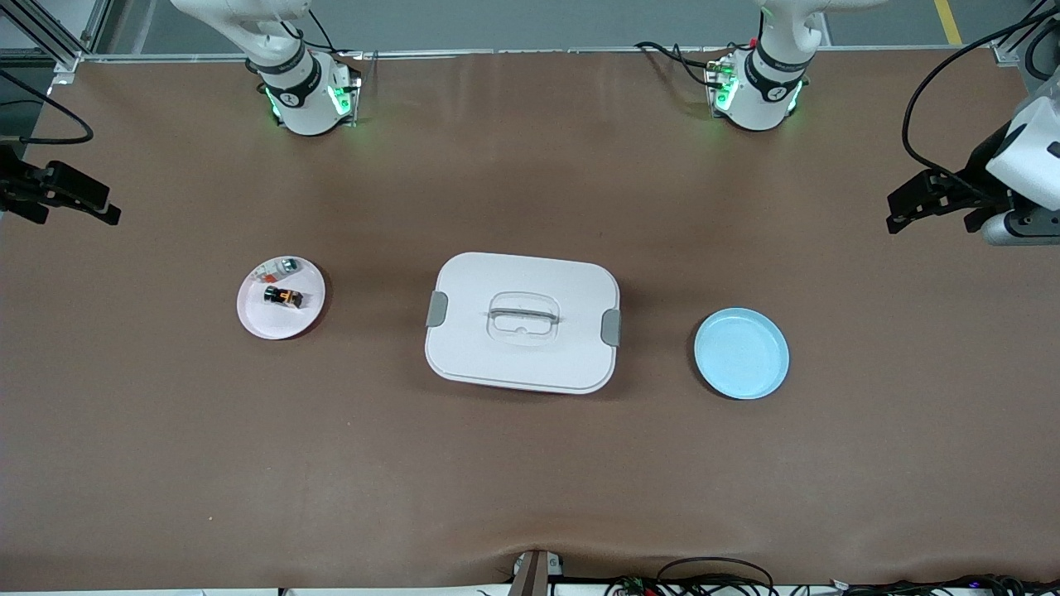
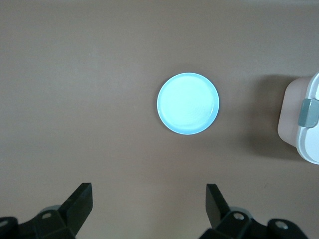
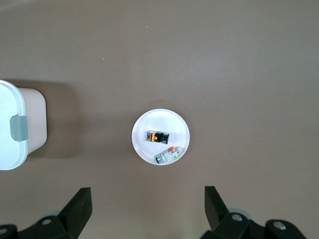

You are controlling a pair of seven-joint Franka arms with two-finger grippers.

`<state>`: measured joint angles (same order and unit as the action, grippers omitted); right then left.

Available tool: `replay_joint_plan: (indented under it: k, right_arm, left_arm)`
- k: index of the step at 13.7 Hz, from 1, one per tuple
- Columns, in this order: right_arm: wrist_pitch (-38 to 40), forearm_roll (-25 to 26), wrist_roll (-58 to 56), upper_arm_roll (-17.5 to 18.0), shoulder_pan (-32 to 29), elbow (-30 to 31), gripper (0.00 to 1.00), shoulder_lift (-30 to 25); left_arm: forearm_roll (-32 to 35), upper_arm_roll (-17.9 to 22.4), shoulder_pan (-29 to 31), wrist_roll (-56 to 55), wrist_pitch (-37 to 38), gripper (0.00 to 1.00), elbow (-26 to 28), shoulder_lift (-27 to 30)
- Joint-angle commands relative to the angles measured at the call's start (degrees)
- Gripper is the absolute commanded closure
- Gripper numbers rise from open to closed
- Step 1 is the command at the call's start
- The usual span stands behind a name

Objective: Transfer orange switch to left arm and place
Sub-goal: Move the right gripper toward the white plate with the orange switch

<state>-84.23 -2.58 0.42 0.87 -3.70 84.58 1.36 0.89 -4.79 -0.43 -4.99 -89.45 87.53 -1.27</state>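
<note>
Front view: one orange switch (image 1: 283, 296), a tiny stubby black cylinder with orange markings, lying on its side on a pink plate (image 1: 258, 319) toward the right arm's end of the table. Just beside it on the same plate, a little farther from the camera, one small white-and-green part (image 1: 280, 266) with a red bit. One white box (image 1: 522, 323) with grey side latches and a clear lid handle at mid-table, lid on. One blue plate (image 1: 741, 353) toward the left arm's end. Two plates in all. Two arms, both high and out at the table's ends: right gripper (image 1: 62, 192) over the table edge at its own end, left gripper (image 1: 932, 199) likewise at the other end. Both waiting.

Left wrist view: left gripper (image 2: 148, 204) with jaws spread wide, holding nothing, looking down on the blue plate (image 2: 188, 103); a corner of the box (image 2: 305, 117) at the frame edge.

Right wrist view: right gripper (image 3: 147, 204) also spread wide and holding nothing, above the pink plate (image 3: 160, 122). On it, the orange switch (image 3: 157, 137) and the white-and-green part (image 3: 168, 156), close together. Box (image 3: 20, 124) well apart from the plate.
</note>
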Motion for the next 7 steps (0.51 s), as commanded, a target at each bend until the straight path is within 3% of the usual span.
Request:
replay_joint_plan:
  k: [1,7]
  right_arm:
    - [0.3,-0.7,0.4,0.2,-0.5,1.2,0.00,-1.5]
    - [0.2,-0.7,0.4,0.1,-1.7,0.9,0.00,-1.3]
  left_arm:
    - [-1.0,0.0,0.3,1.0,0.8,0.00,-0.7,0.0]
    - [-1.0,-0.1,0.3,1.0,0.8,0.00,-0.9,0.0]
